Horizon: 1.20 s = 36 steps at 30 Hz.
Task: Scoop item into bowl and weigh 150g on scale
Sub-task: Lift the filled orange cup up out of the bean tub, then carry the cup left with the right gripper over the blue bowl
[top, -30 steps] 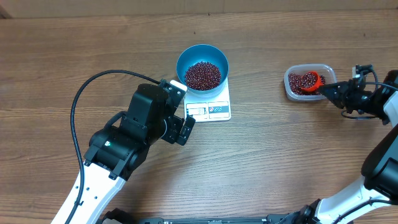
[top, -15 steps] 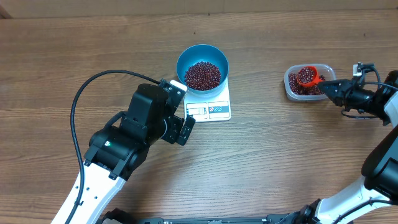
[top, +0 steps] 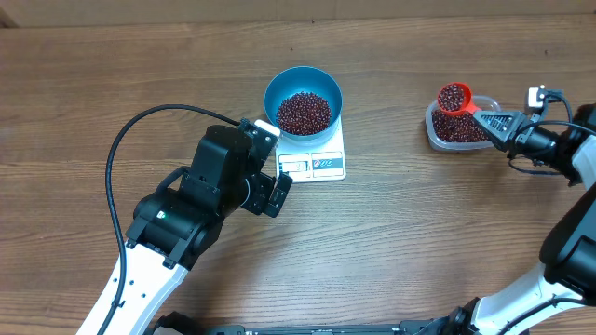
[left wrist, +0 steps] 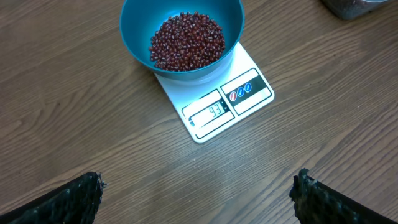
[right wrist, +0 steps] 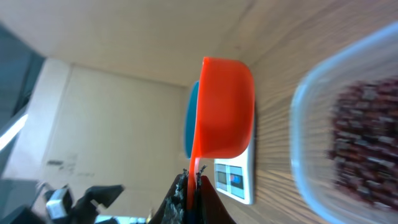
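Only overhead shows beans (top: 453,93) in the scoop (top: 468,102); right wrist sees its underside, right jaws pinching the handle. Left jaws spread at the scale's (top: 328,167) eight o'clock.

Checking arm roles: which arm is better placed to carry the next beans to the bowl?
Right. The right gripper is shut on the red scoop, loaded with beans beside the tub. The left gripper hangs open and empty near the scale.
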Each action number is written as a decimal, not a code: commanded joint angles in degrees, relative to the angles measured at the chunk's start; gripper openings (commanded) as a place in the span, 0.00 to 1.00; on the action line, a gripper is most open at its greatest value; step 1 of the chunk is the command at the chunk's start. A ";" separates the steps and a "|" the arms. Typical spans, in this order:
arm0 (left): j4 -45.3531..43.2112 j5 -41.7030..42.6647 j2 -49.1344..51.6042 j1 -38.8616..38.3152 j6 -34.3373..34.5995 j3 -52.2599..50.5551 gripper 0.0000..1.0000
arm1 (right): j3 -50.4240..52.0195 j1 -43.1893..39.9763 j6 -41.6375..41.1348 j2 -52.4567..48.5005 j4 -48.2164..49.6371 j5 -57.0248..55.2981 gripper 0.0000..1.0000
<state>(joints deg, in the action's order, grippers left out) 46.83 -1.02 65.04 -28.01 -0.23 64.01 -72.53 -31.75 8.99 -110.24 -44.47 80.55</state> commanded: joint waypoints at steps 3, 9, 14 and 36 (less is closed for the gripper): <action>-0.11 0.85 -0.55 0.35 -0.90 0.76 0.99 | 0.57 5.16 -2.40 -0.37 3.65 7.08 0.04; -0.11 0.85 -0.55 0.35 -0.90 0.76 1.00 | 0.57 9.03 -6.58 -0.37 7.78 6.99 0.04; -0.11 0.85 -0.55 0.35 -0.90 0.76 0.99 | 0.57 12.20 -13.64 -0.37 13.33 5.42 0.04; -0.09 0.85 -0.52 0.35 -0.87 0.76 0.99 | 0.57 29.88 -35.82 -0.37 40.98 -7.74 0.04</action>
<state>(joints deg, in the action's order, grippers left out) 46.85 -1.02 65.04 -28.01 -0.23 64.01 -71.77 -3.51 -25.39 -110.24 -5.06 75.02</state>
